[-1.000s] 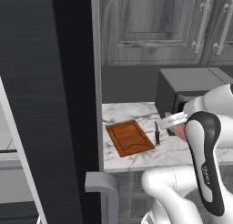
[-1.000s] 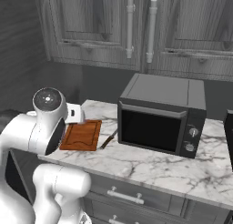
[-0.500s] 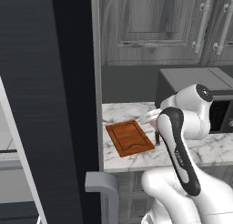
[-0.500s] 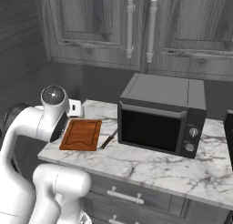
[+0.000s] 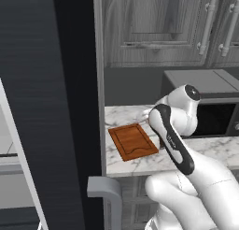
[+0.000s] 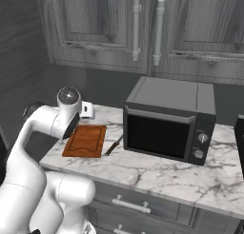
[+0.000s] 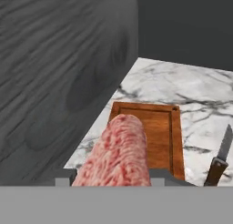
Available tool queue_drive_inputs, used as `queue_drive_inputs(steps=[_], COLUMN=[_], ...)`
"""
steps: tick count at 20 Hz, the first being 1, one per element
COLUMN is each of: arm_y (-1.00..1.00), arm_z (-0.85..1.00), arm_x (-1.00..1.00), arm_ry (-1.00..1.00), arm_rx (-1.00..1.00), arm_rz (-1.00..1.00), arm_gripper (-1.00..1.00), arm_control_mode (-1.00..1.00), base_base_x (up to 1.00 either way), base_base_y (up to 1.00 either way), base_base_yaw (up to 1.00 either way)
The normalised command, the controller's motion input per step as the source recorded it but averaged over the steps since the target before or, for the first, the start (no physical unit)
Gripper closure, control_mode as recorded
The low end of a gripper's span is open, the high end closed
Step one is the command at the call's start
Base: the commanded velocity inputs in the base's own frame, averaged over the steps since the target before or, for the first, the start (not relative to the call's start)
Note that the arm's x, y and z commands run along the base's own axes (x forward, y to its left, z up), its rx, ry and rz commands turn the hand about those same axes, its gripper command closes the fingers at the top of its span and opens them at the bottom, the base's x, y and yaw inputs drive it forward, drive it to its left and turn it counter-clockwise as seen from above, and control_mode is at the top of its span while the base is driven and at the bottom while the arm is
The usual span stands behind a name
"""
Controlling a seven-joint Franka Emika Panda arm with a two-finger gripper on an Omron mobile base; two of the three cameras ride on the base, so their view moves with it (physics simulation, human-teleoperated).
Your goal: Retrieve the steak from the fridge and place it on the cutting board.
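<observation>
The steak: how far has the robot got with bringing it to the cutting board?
Done: the steak is out of the fridge. In hand: the hand view shows it in the gripper, above the near end of the cutting board. Left: lower it onto the board and let go.

The steak [image 7: 119, 152] juts over the cutting board [image 7: 165, 132], knife [image 7: 220, 158] beside.

We're in a kitchen: grey wood cabinets [image 6: 109, 31] over a marble counter [image 6: 157, 169], a black microwave [image 6: 169, 119], a cutting board [image 6: 86, 140], a tall dark fridge [image 5: 51, 103].
</observation>
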Motion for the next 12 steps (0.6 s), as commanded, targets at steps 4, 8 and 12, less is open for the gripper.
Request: queue_drive_inputs(steps=[4, 8, 12], arm_y=[0.00, 0.00, 0.00], arm_z=[-0.68, -0.75, -0.68], arm_x=[0.40, 0.37, 0.22], arm_ry=[0.09, 0.11, 0.10], arm_rx=[0.00, 0.00, 0.00], arm_rz=[0.00, 0.00, 0.00], arm_gripper=[1.00, 1.00, 1.00], arm_control_mode=[-1.00, -1.00, -1.00], base_base_x=[0.00, 0.00, 0.00], base_base_y=[0.00, 0.00, 0.00], base_base_yaw=[0.00, 0.00, 0.00])
